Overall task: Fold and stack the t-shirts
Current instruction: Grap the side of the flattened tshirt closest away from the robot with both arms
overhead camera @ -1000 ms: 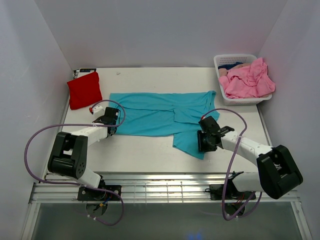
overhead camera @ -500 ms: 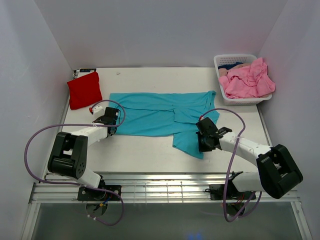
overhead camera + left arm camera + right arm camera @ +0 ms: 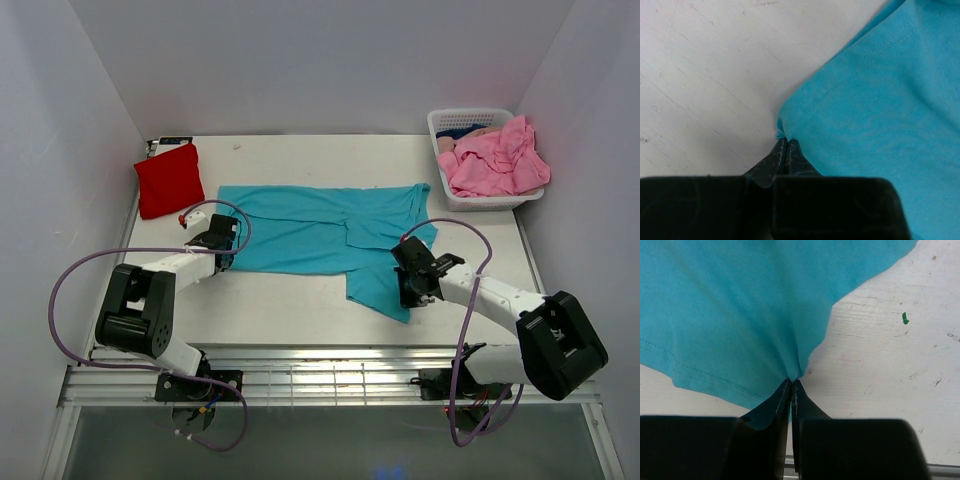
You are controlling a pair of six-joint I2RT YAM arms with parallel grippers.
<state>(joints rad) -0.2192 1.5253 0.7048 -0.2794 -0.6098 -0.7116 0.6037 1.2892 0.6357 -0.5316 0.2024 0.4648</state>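
A teal t-shirt (image 3: 310,230) lies spread across the middle of the table, one part hanging down toward the near right. At its near left corner my left gripper (image 3: 226,258) is shut on the hem; in the left wrist view the gripper (image 3: 784,141) pinches the teal t-shirt (image 3: 875,115). My right gripper (image 3: 408,287) is shut on the near right edge, and the right wrist view shows the gripper (image 3: 791,382) gathering the teal t-shirt (image 3: 740,315) into a pucker. A folded red t-shirt (image 3: 168,179) lies at the far left. Pink t-shirts (image 3: 495,160) are heaped in the basket.
A white slotted basket (image 3: 450,124) stands at the far right corner, with a dark garment under the pink ones. White walls close in the table on three sides. A metal rail runs along the near edge by the arm bases.
Both grippers have closed on the teal t-shirt, the right first, then the left. The right gripper has pulled its edge slightly rightward and toward the near side, so the lower flap has shifted.
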